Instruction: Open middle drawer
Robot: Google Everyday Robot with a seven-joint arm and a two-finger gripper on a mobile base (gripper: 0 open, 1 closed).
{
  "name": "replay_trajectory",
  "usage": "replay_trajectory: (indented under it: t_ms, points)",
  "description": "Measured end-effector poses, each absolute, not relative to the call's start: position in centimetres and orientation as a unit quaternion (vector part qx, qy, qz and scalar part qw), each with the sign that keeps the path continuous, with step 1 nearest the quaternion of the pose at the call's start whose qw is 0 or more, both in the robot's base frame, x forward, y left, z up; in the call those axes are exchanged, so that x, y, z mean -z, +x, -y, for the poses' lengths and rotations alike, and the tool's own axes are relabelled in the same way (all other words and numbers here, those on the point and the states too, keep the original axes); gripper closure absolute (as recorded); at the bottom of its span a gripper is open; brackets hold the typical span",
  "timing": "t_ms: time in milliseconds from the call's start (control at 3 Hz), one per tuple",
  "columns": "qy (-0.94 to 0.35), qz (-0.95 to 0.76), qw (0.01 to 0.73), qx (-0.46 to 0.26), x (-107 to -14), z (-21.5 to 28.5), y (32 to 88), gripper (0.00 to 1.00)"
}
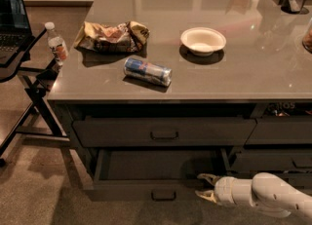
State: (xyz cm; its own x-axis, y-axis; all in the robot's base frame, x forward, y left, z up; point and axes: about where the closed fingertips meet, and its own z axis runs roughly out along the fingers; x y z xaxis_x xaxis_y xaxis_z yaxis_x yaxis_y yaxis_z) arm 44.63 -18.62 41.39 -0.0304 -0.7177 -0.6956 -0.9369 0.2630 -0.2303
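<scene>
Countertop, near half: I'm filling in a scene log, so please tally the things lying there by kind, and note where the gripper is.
Snack bag: 1
Can, lying on its side: 1
White bowl: 1
Jar-like item, at the right edge: 1
Total: 4
Gripper: below the countertop, at the right end of the pulled-out middle drawer.
</scene>
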Motion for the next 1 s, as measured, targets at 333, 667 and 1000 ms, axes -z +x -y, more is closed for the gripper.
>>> replay_trajectory:
  t_ms: [333, 667, 1000]
  points:
    - [-0.589, -0.702, 0.372, -0.147, -42.0, 18.6, 44.6, 0.99]
    - [-0.606, -0.69, 0.375, -0.127, -42.4, 19.0, 43.5, 1.0]
    - [-0.606, -0.69, 0.374, -0.127, -42.4, 19.1, 43.0, 1.0]
